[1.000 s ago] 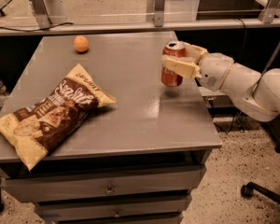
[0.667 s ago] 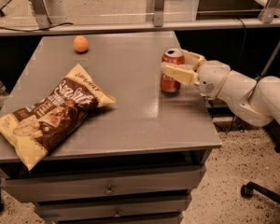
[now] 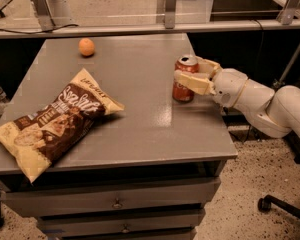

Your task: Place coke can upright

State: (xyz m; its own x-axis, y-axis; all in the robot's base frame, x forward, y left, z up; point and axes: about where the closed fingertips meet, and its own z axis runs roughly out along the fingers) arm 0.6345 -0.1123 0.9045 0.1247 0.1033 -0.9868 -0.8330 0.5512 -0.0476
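Here the gripper (image 3: 190, 71) fingers (image 3: 192, 82) release the upright coke can (image 3: 182, 91) standing near the bench's (image 3: 140, 119) right edge.

Glossy metal coke can (image 3: 182, 92) being released by matt cream plastic gripper (image 3: 187, 69) nr rt edge of smooth, semi-gloss table (image 3: 140, 64).

My grey bench (image 3: 140, 129) carries a chip bag (image 3: 52, 121) on its left, an orange (image 3: 86, 47) far back, and the coke can (image 3: 182, 91) upright near the right edge, my end effector (image 3: 188, 70) releasing it.
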